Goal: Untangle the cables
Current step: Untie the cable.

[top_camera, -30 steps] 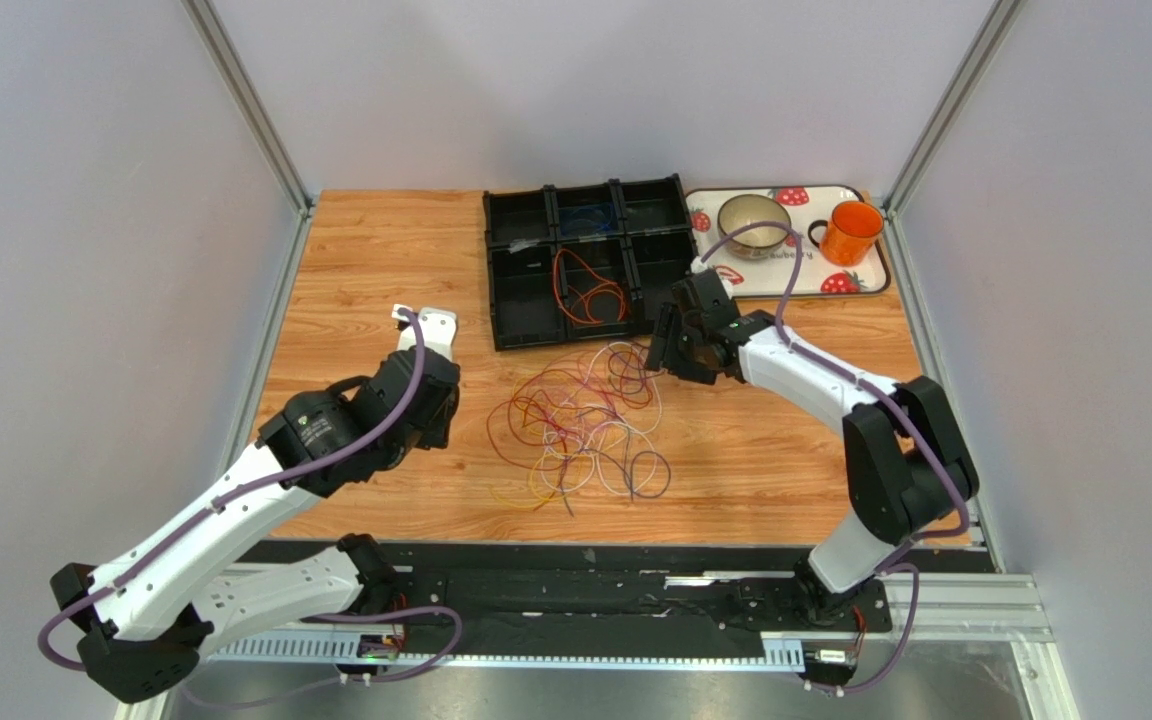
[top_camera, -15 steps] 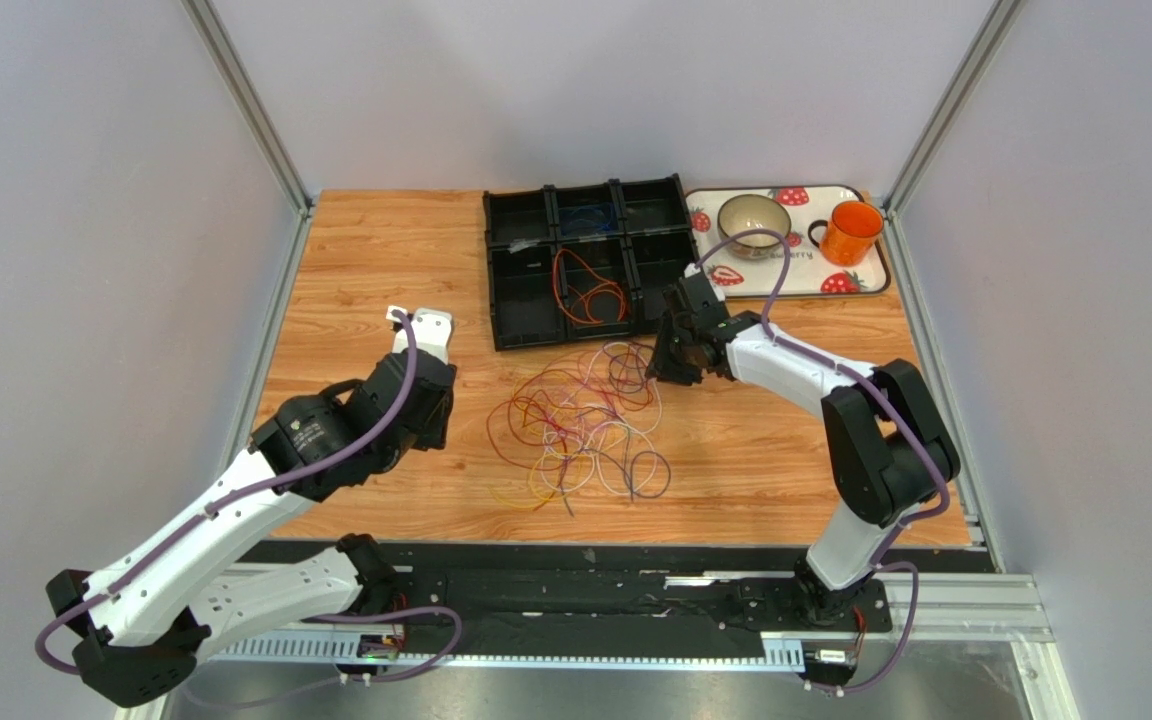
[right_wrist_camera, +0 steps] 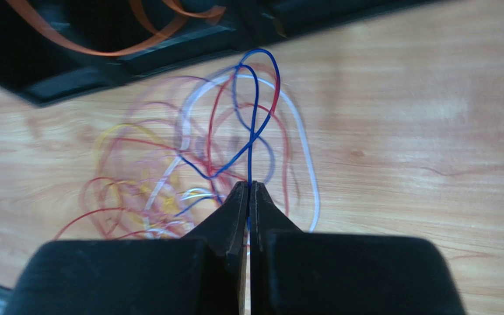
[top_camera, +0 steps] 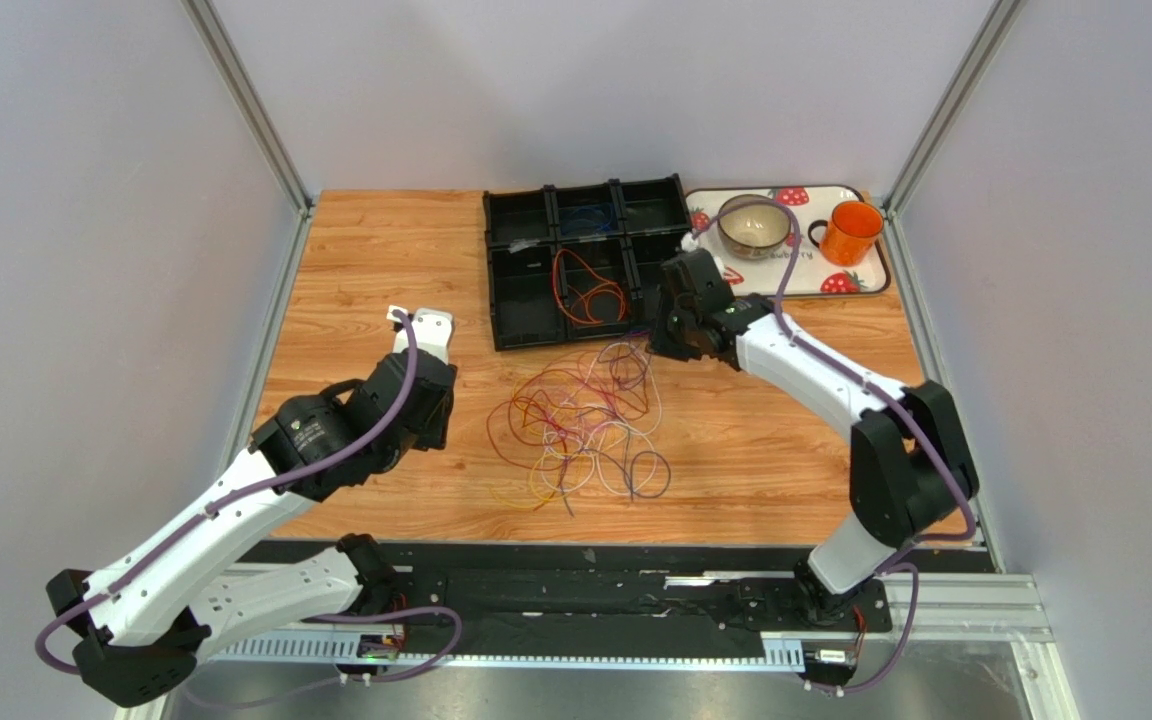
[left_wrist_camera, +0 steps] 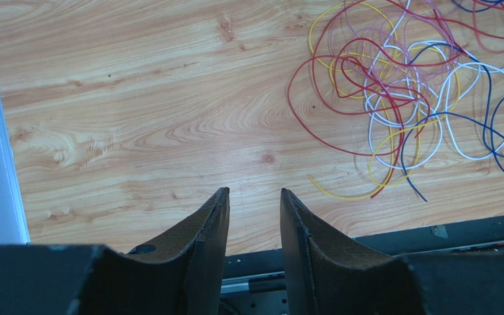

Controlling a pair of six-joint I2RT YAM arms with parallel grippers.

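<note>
The cables (top_camera: 582,420) lie in 1 loose tangle on the wooden table (top_camera: 372,255), just in front of the black compartment tray (top_camera: 519,315) and between the 2 arms. Right gripper (right_wrist_camera: 248,187): jaws fully closed, pinching a blue cable (right_wrist_camera: 250,157) whose loop extends from the fingertips at the tangle's far-right edge. Left gripper (left_wrist_camera: 254,191): jaws partly apart, nothing between them, positioned over bare wood left of the tangle and apart from it. 1 orange cable (top_camera: 587,293) sits coiled inside a tray compartment.
</note>
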